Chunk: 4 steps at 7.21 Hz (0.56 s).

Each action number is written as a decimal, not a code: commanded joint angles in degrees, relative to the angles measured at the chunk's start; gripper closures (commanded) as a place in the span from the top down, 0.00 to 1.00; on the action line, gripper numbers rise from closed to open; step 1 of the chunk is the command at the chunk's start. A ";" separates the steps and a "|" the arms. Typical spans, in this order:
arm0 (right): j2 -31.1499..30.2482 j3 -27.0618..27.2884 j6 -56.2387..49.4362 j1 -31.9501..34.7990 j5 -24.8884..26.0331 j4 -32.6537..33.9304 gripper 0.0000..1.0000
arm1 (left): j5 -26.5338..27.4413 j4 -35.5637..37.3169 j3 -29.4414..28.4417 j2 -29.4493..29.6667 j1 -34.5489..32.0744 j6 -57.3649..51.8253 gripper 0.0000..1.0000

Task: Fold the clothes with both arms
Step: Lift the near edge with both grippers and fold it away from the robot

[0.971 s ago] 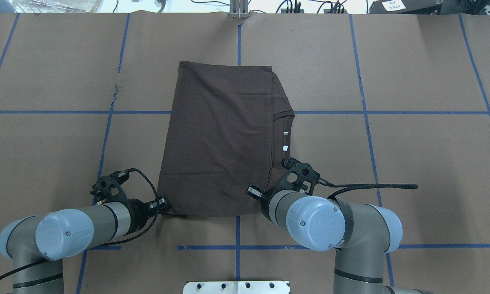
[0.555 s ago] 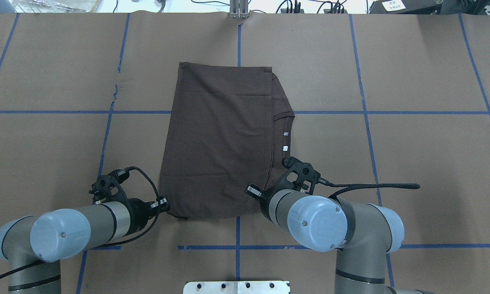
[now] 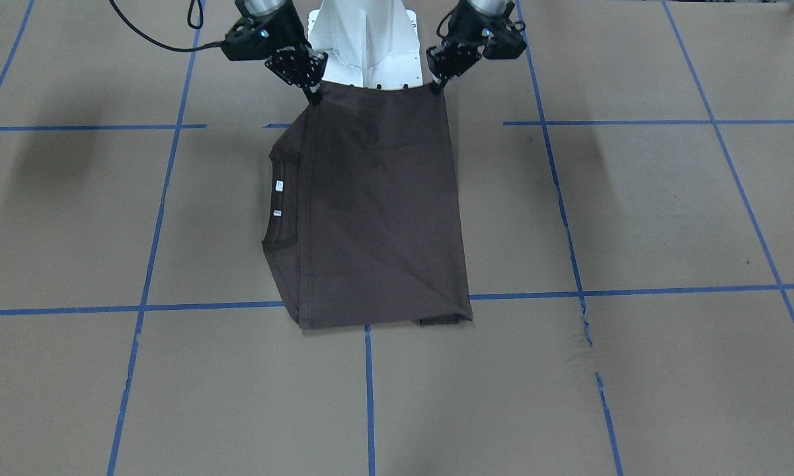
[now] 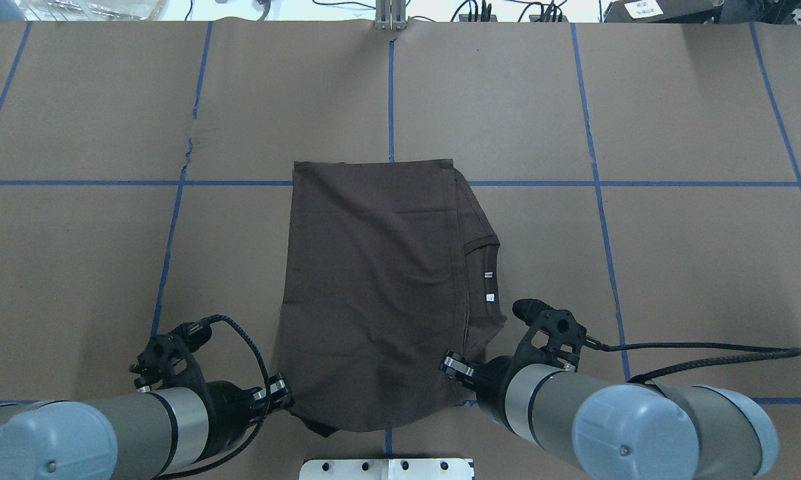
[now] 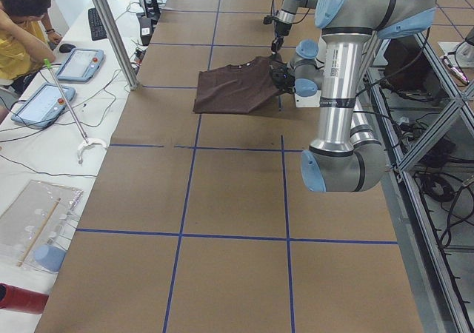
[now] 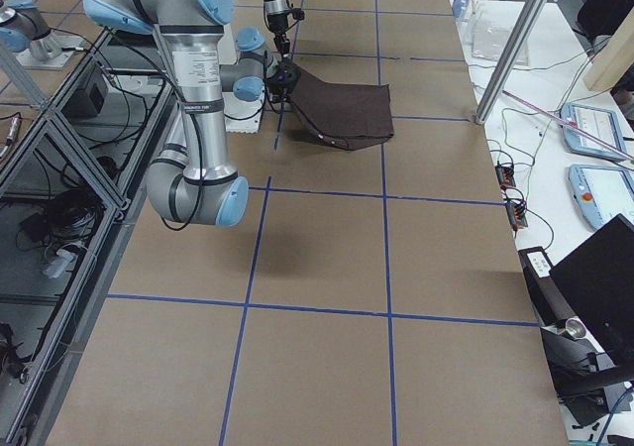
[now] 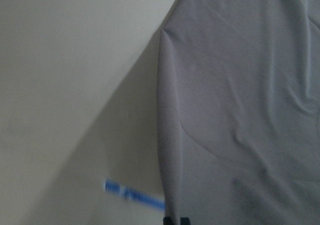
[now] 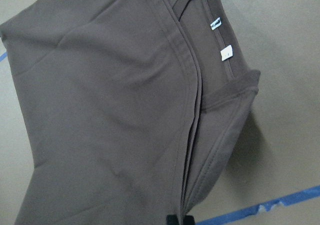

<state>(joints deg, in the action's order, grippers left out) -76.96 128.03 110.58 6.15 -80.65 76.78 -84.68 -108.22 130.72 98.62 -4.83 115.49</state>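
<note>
Even overhead light, no glare — fixed views sharp.
Soft shadows sit on the table point(image 3: 635, 370) either side of the shirt point(image 3: 377, 218) in the front view; left wrist view is blurred and washed pale, tape point(image 7: 134, 193) smeared — right wrist view crisp on the collar point(image 8: 235, 110).

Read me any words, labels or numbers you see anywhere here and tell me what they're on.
Nothing here can be read.
Two white neck tags inside the T-shirt collar: print too small.
White sticker on the near arm in the left side view: a code block, illegible.
White label on equipment beyond the table: blurred.
</note>
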 commanded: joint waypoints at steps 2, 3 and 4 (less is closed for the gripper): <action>5.18 0.76 -0.54 6.81 -0.03 9.39 0.00 | -0.31 5.92 2.30 5.23 -6.17 -1.73 0.00; 13.24 -6.06 -0.72 11.73 -1.86 13.18 0.00 | -0.31 6.26 -3.92 11.96 -11.11 -6.37 0.00; 16.11 -10.65 -0.81 15.52 -4.23 12.96 0.00 | -0.40 5.83 -8.07 12.99 -13.16 -7.02 0.00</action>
<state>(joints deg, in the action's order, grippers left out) -66.28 123.38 109.95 16.60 -82.46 87.97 -84.98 -102.26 127.99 108.32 -14.17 110.69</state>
